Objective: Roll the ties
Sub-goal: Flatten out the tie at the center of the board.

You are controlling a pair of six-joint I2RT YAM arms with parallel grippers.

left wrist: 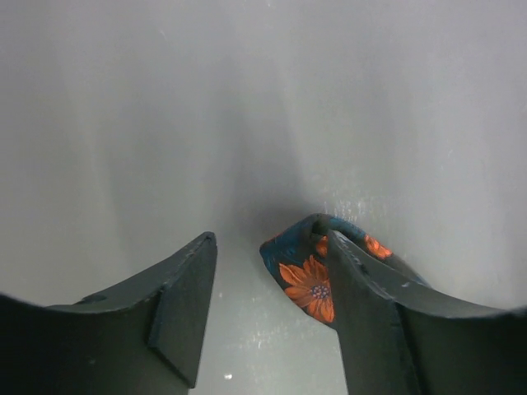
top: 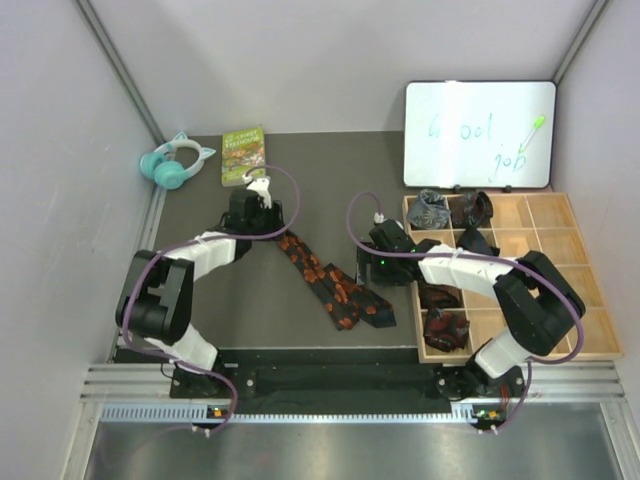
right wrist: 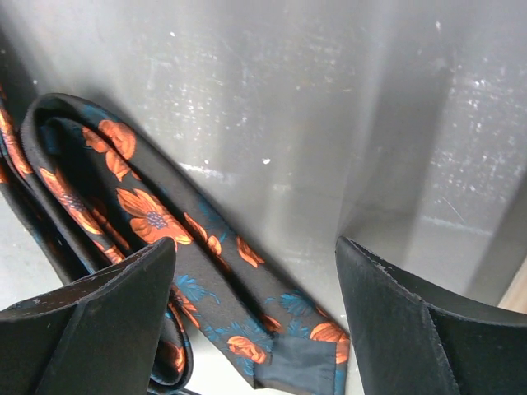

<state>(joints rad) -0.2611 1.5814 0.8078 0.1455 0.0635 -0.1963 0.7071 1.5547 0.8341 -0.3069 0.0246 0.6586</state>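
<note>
One flowered tie (top: 335, 290) spans left hand (left wrist: 268, 240) to right hand (right wrist: 255, 243) (jaws apart).

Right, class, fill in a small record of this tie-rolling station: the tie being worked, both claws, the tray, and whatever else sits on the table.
Tie on table: black fabric necktie with orange flowers, folded over, lying on the mat, not yet rolled
Left claw: open, the tie's fold beside one finger
Right claw: open, over the tie, gripping nothing
Tray: wooden compartment tray, right side, holds rolled ties, among them a grey roll and a maroon roll
Other items: teal cat-ear headphones, green book, whiteboard
</note>
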